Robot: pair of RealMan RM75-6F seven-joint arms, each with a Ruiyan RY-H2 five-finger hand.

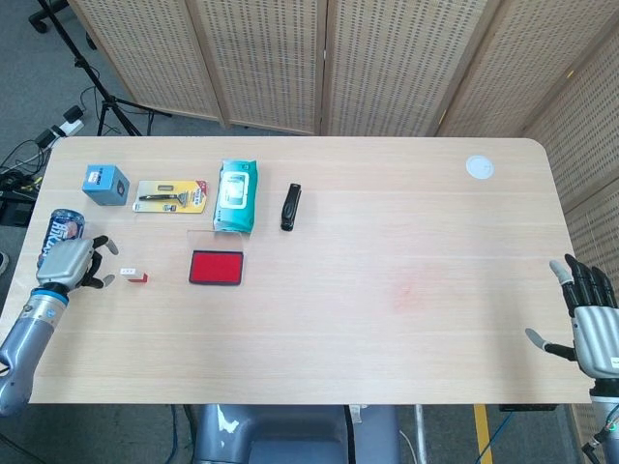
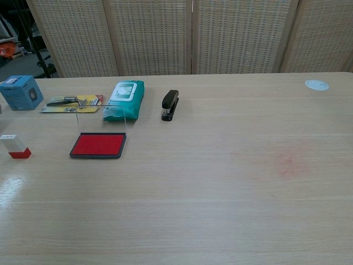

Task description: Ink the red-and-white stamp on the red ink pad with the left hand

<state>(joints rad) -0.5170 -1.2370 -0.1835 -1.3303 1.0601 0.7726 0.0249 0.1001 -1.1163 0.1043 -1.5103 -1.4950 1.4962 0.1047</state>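
Reaching for the red-and-white stamp (image 1: 136, 275)
Left hand (image 1: 70, 263), empty and fingers spread, just beside it; a careless nudge could topple it.

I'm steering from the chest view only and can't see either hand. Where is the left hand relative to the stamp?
Observer: In the head view the left hand hovers just left of the red-and-white stamp, fingers apart, not touching it.
Operator: Anything behind that hand?
Observer: A blue water bottle lies at the table's left edge, partly hidden by the hand.
Operator: And the right hand?
Observer: The right hand is open off the table's right edge, far from the red ink pad.
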